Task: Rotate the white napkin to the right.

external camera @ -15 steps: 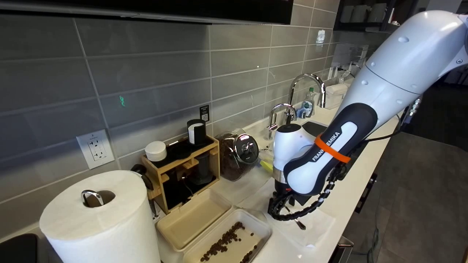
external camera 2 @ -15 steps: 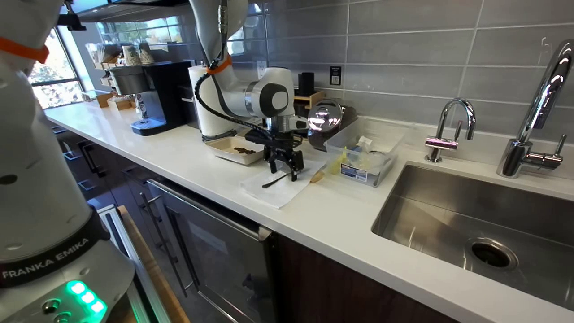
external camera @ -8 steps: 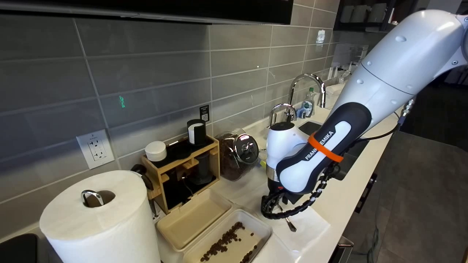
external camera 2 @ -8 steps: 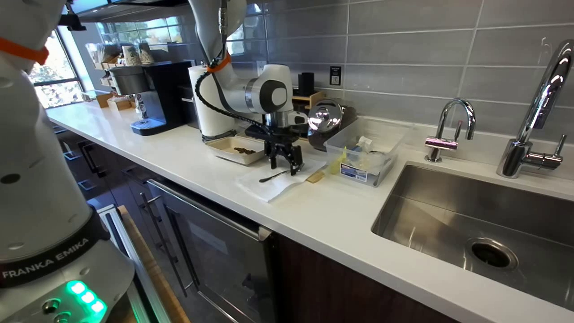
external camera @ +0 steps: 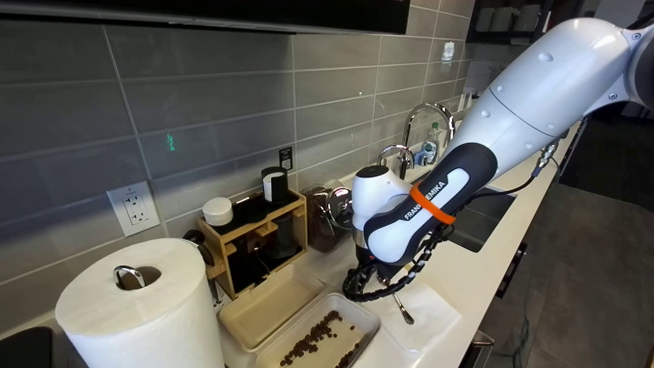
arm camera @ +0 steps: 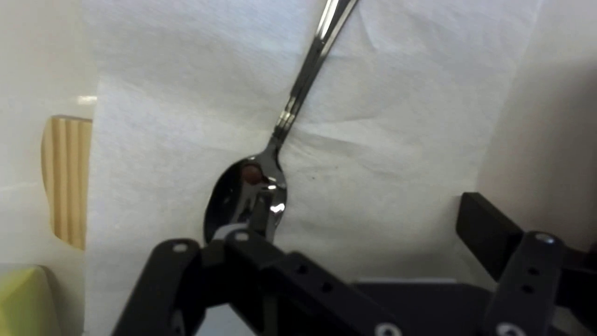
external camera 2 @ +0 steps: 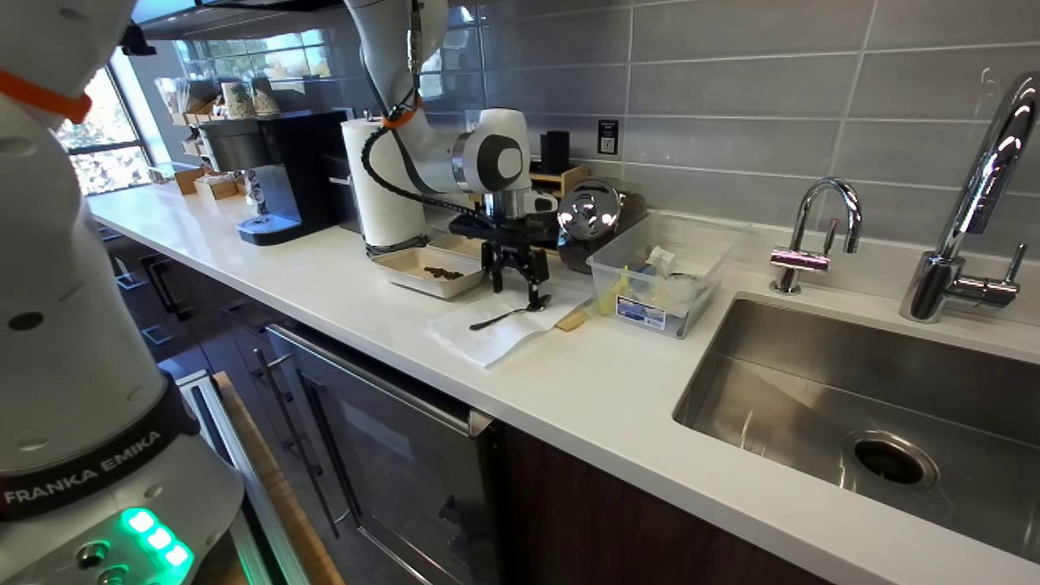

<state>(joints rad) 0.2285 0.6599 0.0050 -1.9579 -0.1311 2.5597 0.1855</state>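
Note:
The white napkin [external camera: 428, 317] lies flat and slightly creased on the counter; it also shows in an exterior view [external camera 2: 487, 340] and in the wrist view [arm camera: 401, 121]. A metal spoon [arm camera: 298, 98] lies across it, bowl toward the gripper; it shows in both exterior views [external camera: 402, 306] [external camera 2: 496, 319]. My gripper [external camera 2: 517, 294] is open and empty, low over the napkin. In the wrist view the gripper [arm camera: 364, 224] has one finger over the spoon's bowl and the other by the napkin's right edge. Whether it touches either, I cannot tell. The arm and cable hide the fingers in an exterior view.
A tray with dark beans [external camera 2: 413, 283] sits beside the napkin, with another tray [external camera: 276, 301] behind it. A paper towel roll [external camera: 138, 301], a jar [external camera 2: 589, 215], a clear bin [external camera 2: 662, 294] and the sink [external camera 2: 756, 390] stand around. A striped wooden piece [arm camera: 67, 182] pokes from under the napkin.
From 1.0 to 0.5 s ago, the napkin and spoon slid and turned slightly toward the tray side. Since then they lie still, while the gripper has moved on toward the trays.

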